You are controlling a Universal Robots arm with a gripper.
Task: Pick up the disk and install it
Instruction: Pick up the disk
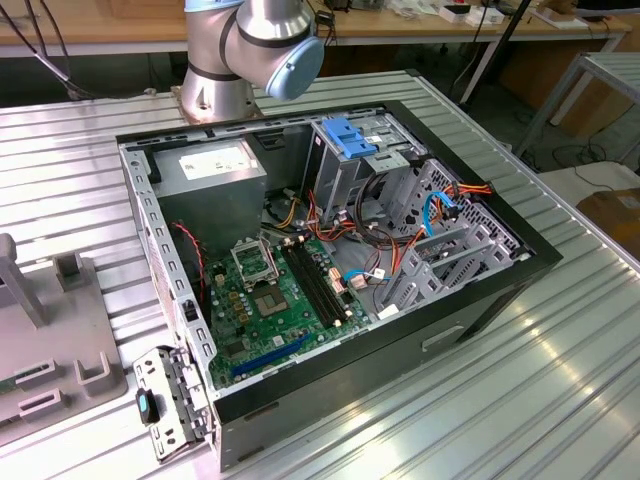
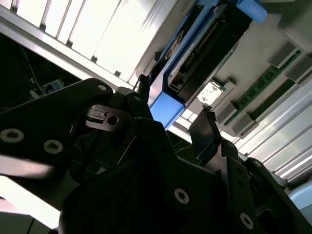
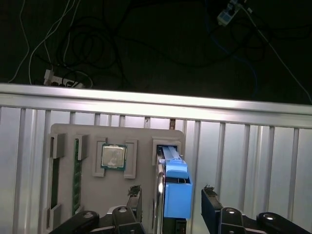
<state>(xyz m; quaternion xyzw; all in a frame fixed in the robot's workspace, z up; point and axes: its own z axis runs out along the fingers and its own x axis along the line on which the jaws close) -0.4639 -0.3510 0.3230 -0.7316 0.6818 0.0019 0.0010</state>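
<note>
First wrist view looked down on the gripper [image 3: 171, 194] with its two dark fingers [image 3: 210, 197] spread wide, one on each side of the disk [image 3: 174, 178] and neither touching it; a strip of ribbed metal showed in the right-hand gap. The disk stood on edge in a slot of a grey fixture tray [image 3: 141, 144], its bright blue carrier rail facing the camera and a thin metal side just beside it. On the same tray a square processor chip [image 3: 113, 157] lay flat in its own recess near the disk's slot, and a green memory stick [image 3: 76, 175] sat in a narrow channel farther along. The tray rested on a ribbed metal table [image 3: 253, 161], beyond whose edge loose cables [image 3: 73, 53] lay on a dark floor. In the second wrist view the gripper's black body filled the foreground, and the blue end of the disk sat between the open fingertips, its dark face running away toward the tray. In the exterior view the arm's base [image 1: 250, 50] stood behind an open computer case [image 1: 480, 300] lying on the table, with a green motherboard [image 1: 270, 300] exposed inside and a light-blue latch [image 1: 350, 135] on top of the metal drive cage [image 1: 345, 175]; part of the grey tray showed close beside the case, at the exterior view's left.
</note>
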